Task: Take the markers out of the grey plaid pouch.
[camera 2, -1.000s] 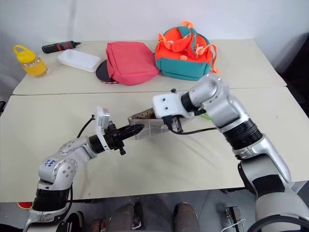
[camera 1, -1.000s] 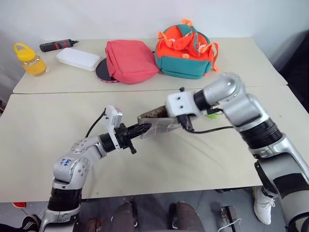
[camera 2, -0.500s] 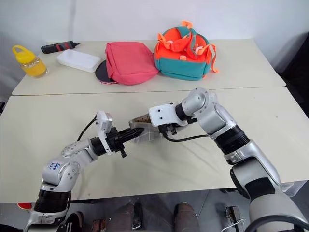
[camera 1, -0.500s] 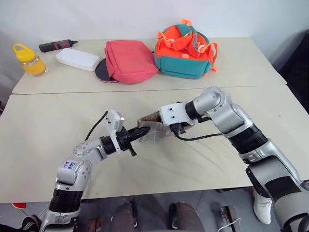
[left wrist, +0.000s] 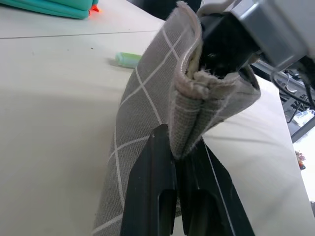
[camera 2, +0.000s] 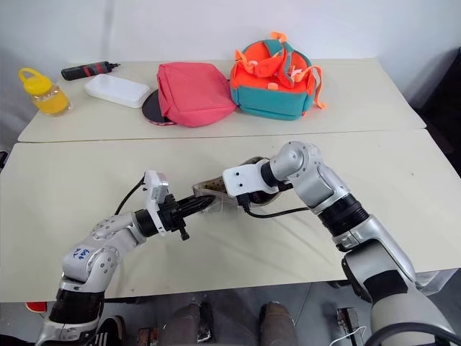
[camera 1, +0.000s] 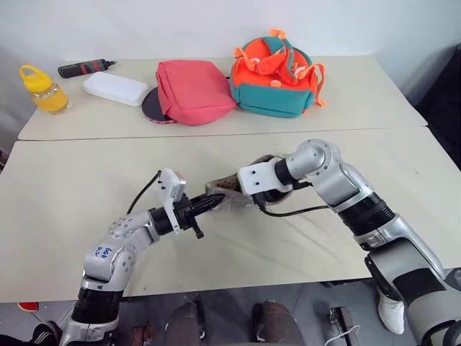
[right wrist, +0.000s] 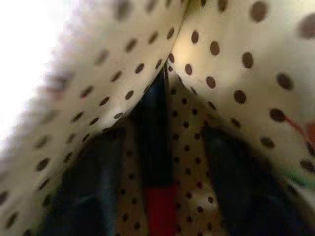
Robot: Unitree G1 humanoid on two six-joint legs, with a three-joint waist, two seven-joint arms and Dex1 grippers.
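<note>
Reaching inside the grey plaid pouch (camera 1: 229,200), the right gripper (right wrist: 157,162) sat part open around 1 red marker (right wrist: 158,209), lying lengthwise between its fingers, unheld. The left gripper (left wrist: 179,162) pinched the pouch's edge, fully closed.

Two pale beige tables stand edge to edge, a seam running between the far table (camera 1: 360,86) and the near table (camera 1: 65,187). On the far one, from the robot's left, lie a yellow lidded jar (camera 1: 43,90), a black tool with a red band (camera 1: 85,68), a white rectangular case (camera 1: 115,88), a dark round disc (camera 1: 153,107) partly under a pink-red bag (camera 1: 193,89), and a teal and orange backpack (camera 1: 277,72). On the near table a light green marker (left wrist: 127,59) lies beside the grey plaid pouch (left wrist: 147,118).
</note>
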